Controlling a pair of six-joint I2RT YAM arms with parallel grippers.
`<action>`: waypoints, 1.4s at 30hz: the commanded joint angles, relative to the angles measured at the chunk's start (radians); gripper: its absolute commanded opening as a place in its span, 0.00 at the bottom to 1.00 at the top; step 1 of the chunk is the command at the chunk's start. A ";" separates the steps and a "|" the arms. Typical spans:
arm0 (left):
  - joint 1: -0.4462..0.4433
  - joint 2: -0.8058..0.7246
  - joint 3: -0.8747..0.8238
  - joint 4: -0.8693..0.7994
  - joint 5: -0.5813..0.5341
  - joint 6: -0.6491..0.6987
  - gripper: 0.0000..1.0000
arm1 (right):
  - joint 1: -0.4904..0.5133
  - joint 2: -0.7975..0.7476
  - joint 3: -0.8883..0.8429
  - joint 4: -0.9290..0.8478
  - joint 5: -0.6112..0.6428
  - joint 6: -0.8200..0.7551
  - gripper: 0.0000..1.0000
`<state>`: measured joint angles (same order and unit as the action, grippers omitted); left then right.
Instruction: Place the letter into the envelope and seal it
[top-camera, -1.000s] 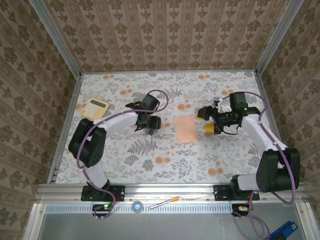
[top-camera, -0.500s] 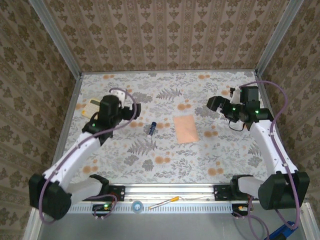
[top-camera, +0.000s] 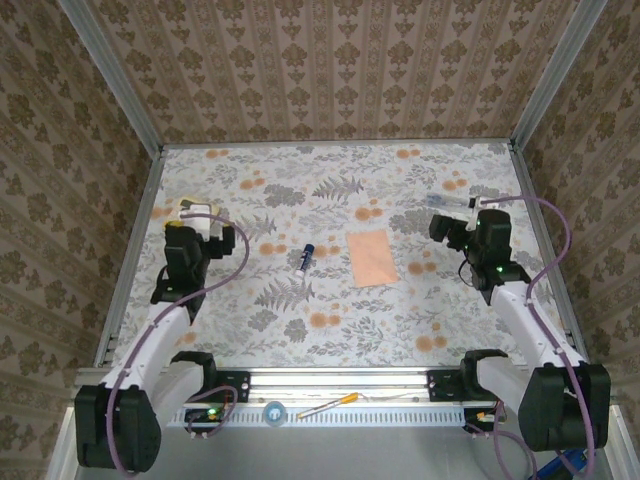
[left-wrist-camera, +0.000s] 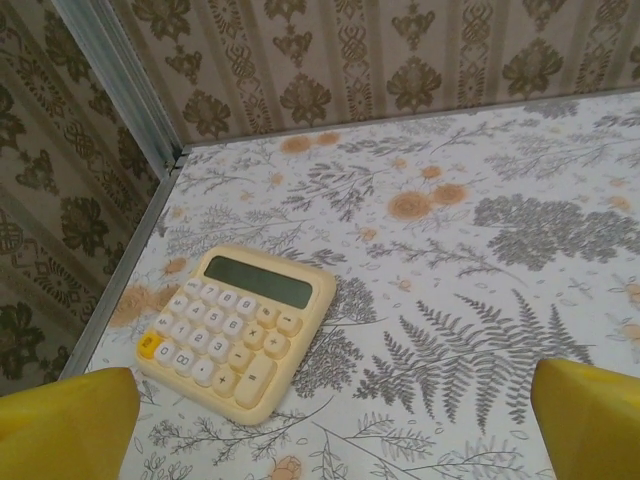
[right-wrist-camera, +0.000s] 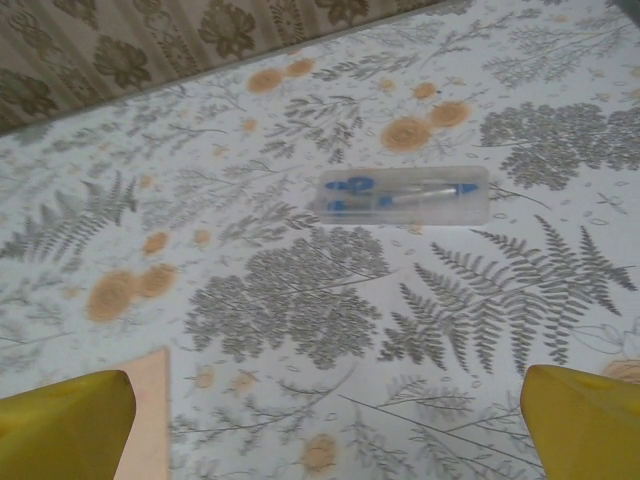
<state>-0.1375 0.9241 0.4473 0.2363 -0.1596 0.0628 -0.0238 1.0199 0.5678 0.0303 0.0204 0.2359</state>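
One salmon-pink rectangle, the envelope (top-camera: 372, 258), lies flat at the middle of the table with no open flap showing. A corner of it appears at the lower left of the right wrist view (right-wrist-camera: 152, 415). The letter is hidden. My left gripper (top-camera: 192, 224) is far to the left of the envelope and is open, its yellow fingertips (left-wrist-camera: 65, 425) wide apart over bare cloth. To the envelope's right, my right gripper (top-camera: 449, 226) also stands open, and nothing lies between its yellow fingertips (right-wrist-camera: 580, 420).
A cream calculator (left-wrist-camera: 240, 325) lies at the left edge by the metal frame, just ahead of the left gripper. A clear pen case (right-wrist-camera: 405, 195) lies ahead of the right gripper. A small blue-capped stick (top-camera: 306, 257) rests left of the envelope.
Both arms have pulled back from the middle toward their own sides. The left gripper has opened and left the small stick on the table. The envelope has not moved.
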 joint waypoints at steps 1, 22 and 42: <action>0.028 0.070 -0.058 0.178 0.046 0.043 1.00 | -0.004 -0.005 -0.060 0.229 0.090 -0.080 1.00; 0.116 0.638 -0.113 0.818 0.172 0.016 0.99 | -0.004 0.293 -0.201 0.724 0.067 -0.141 1.00; 0.129 0.630 -0.050 0.671 0.186 0.004 1.00 | 0.003 0.509 -0.163 0.824 -0.037 -0.190 1.00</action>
<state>-0.0177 1.5578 0.3805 0.9085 0.0059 0.0826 -0.0235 1.5345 0.3855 0.8417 -0.0368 0.0696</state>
